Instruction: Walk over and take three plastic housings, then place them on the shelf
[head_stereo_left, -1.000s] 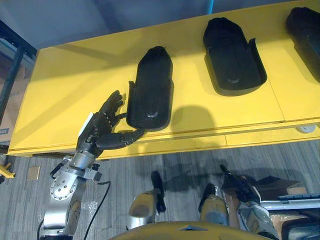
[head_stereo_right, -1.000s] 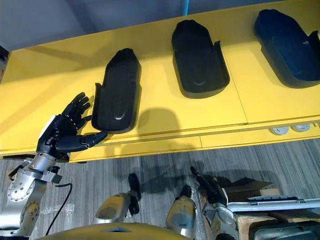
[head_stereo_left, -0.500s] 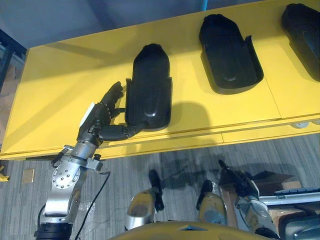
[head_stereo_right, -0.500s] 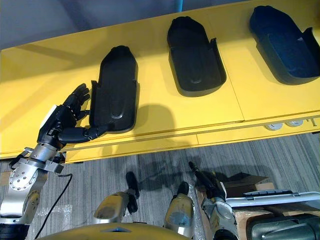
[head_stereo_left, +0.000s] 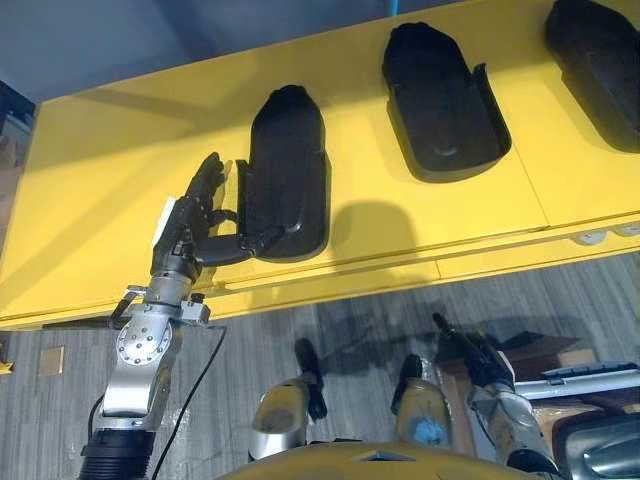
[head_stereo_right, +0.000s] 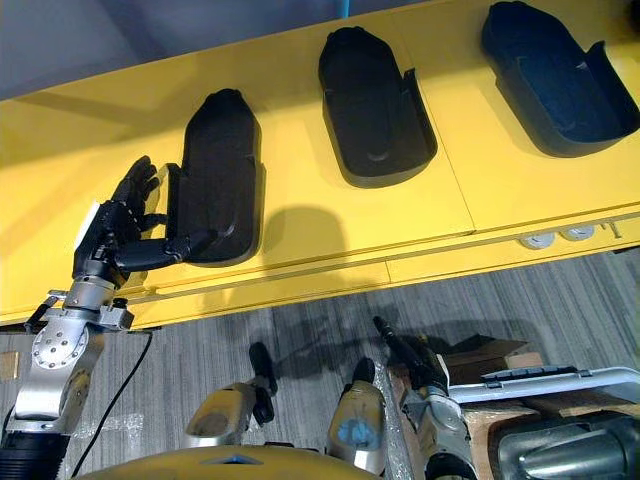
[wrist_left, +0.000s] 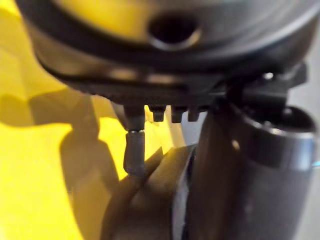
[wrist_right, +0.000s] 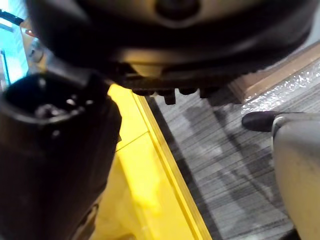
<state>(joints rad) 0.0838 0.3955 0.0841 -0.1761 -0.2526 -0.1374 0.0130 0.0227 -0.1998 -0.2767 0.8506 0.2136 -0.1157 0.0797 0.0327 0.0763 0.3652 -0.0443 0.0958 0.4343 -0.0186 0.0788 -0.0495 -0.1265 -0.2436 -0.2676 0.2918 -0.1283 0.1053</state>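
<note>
**A:** How far along is the job?

**B:** Early, I'd judge. All three pieces lie on the yellow table (head_stereo_left: 110, 170), in a row and apart from one another: the left housing (head_stereo_left: 285, 160), the middle housing (head_stereo_left: 440, 100) and the right housing (head_stereo_right: 555, 75). None is lifted, and I see no separate shelf with anything placed on it.

**A:** And the left hand (head_stereo_left: 188, 228)?

**B:** It's over the table, right against the left housing. The fingers lie straight along the housing's outer side, and the thumb reaches across its near end. The hand is spread wide and nothing is clasped. It looks like the start of a grasp, not a hold.

**A:** Is it actually touching?

**B:** Probably at the thumb, though the wrist view is too close and dark to confirm that.

**A:** The right hand (head_stereo_right: 405, 358)?

**B:** It hangs low over the floor, short of the table's front edge. I can't tell if it is open or closed.

**A:** So what's left?

**B:** Nearly everything: closing on the first housing, taking the other two, then carrying and placing them.
</note>
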